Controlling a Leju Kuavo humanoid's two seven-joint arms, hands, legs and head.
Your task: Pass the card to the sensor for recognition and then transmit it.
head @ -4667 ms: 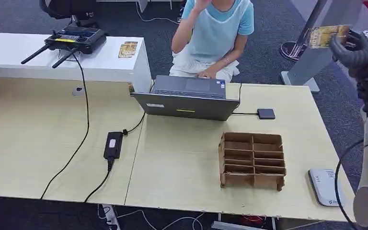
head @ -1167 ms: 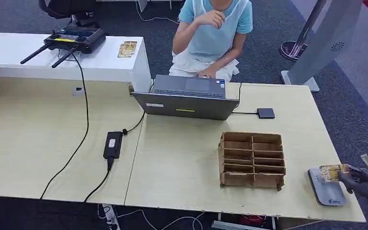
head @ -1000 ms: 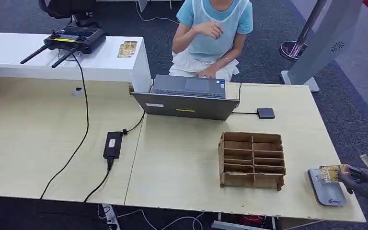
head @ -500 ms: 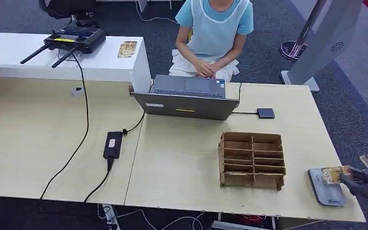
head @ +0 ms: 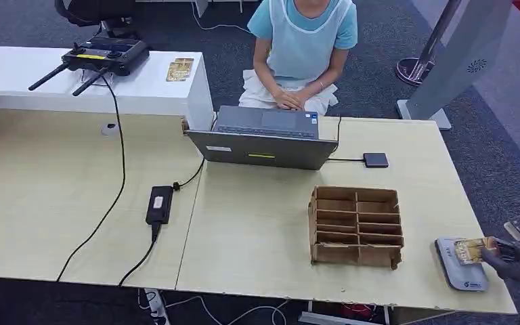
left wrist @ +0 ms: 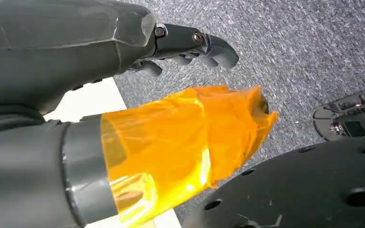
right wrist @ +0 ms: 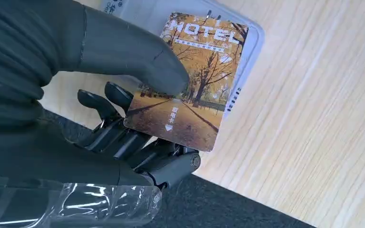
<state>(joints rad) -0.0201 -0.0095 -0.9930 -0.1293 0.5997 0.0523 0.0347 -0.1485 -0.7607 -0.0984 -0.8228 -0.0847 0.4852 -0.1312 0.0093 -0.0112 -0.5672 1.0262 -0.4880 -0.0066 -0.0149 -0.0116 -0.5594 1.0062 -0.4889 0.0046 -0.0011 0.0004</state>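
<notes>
Looking through the head view, I see my right robot hand [head: 514,258] pinching the glossy rectangular card [head: 472,249] over the rounded grey sensor [head: 462,265] at the pale wood-grain bench [head: 257,223] corner. Right wrist view: thumb presses the card [right wrist: 195,80], dark fingers [right wrist: 123,137] beneath. Left wrist view: the left robot hand [left wrist: 190,45] hangs above speckled carpet [left wrist: 304,52], fingers curled, holding nothing.

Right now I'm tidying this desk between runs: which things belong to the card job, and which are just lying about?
Part of the job:
- hotel card, pinched in the right robot hand
- white sensor pad beneath the card

Just lying about:
- cardboard organizer
- laptop
- remote controller
- black power adapter
- small black box
</notes>
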